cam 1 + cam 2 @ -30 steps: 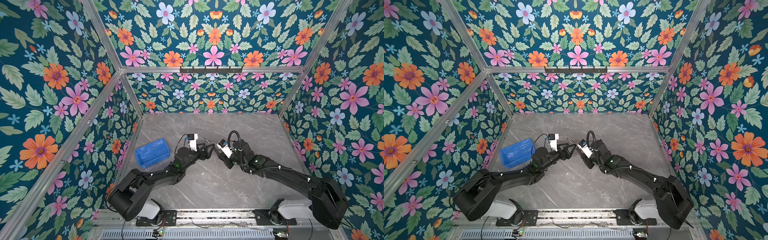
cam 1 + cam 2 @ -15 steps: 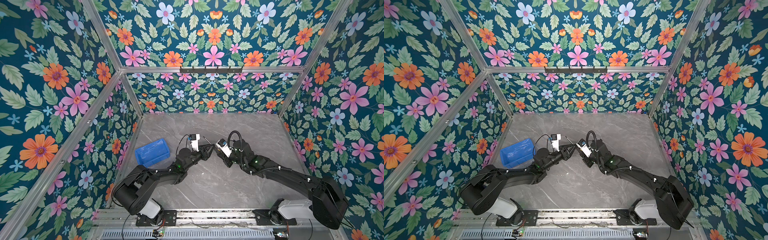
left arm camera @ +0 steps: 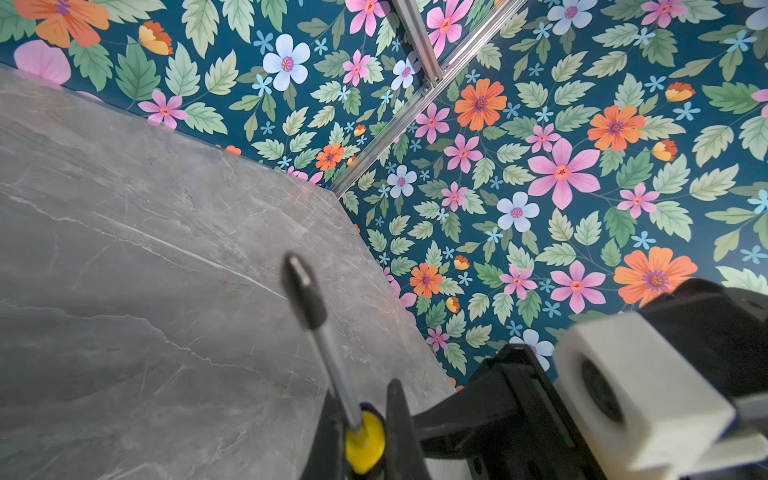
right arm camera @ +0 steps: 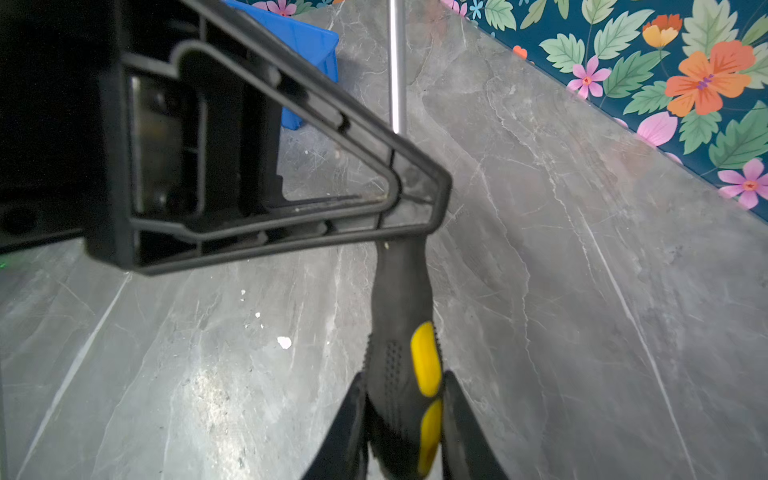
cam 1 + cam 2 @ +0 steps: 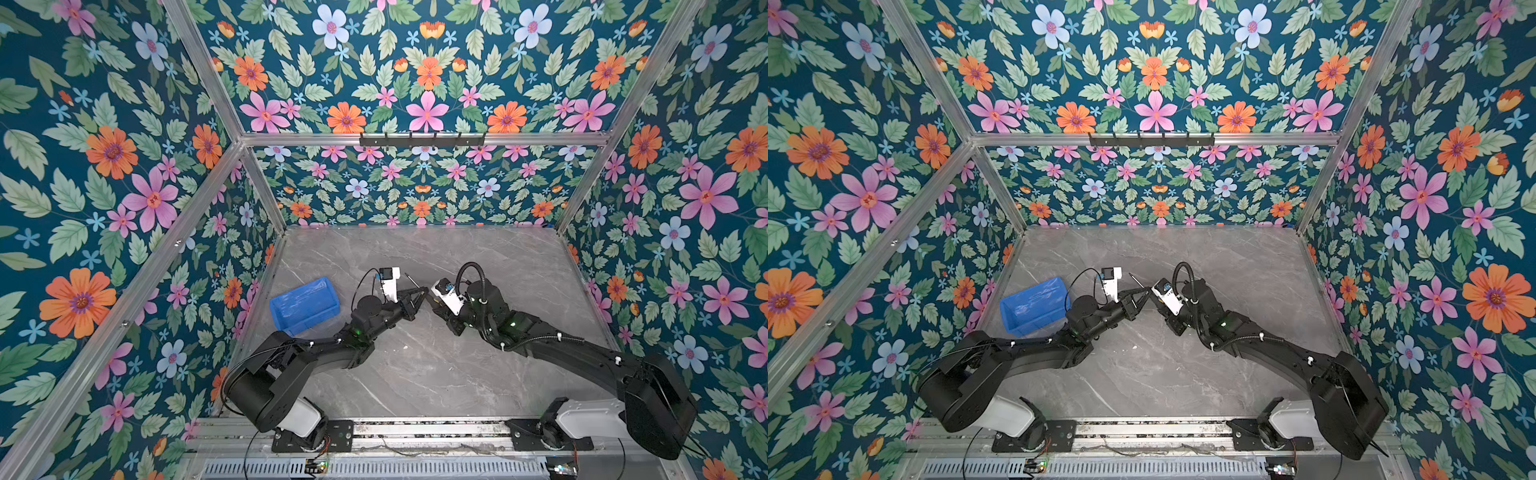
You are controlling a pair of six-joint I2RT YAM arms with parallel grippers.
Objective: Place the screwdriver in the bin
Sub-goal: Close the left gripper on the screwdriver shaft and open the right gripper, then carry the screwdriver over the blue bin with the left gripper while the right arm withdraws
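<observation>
Right wrist view first: I see the slim screwdriver [image 4: 401, 332] with its black textured handle and yellow inlays standing between my right gripper [image 4: 401, 419]'s two dark fingers [image 4: 347, 428], which press against the handle on both sides, so that pincer is pinching the screwdriver low on the handle. Higher up the tool, the black triangular finger of my left gripper [image 4: 409, 208] crosses the handle near where the thin metal shaft begins. The shaft runs on past it toward the bright blue rectangular plastic bin [image 4: 305, 39], whose corner shows behind the left gripper.

In the left wrist view the screwdriver [image 3: 332, 374] points up toward the camera, its dark tip blurred over the grey marble-patterned tabletop [image 3: 124, 249]. The yellow collar sits squeezed between the left gripper [image 3: 365, 436]'s two black fingers [image 3: 399, 419], so this pincer is also pinching the screwdriver.

In both top views the two grippers meet nose to nose near the middle of the tabletop, the left gripper [image 5: 417, 293] and the right gripper [image 5: 434, 303] close together, with the shaft [image 5: 411, 279] sticking out toward the back wall. The screwdriver is held in the air between them, off the table. The bin [image 5: 305, 305] sits on the table to the left, near the left arm and apart from the screwdriver.
</observation>
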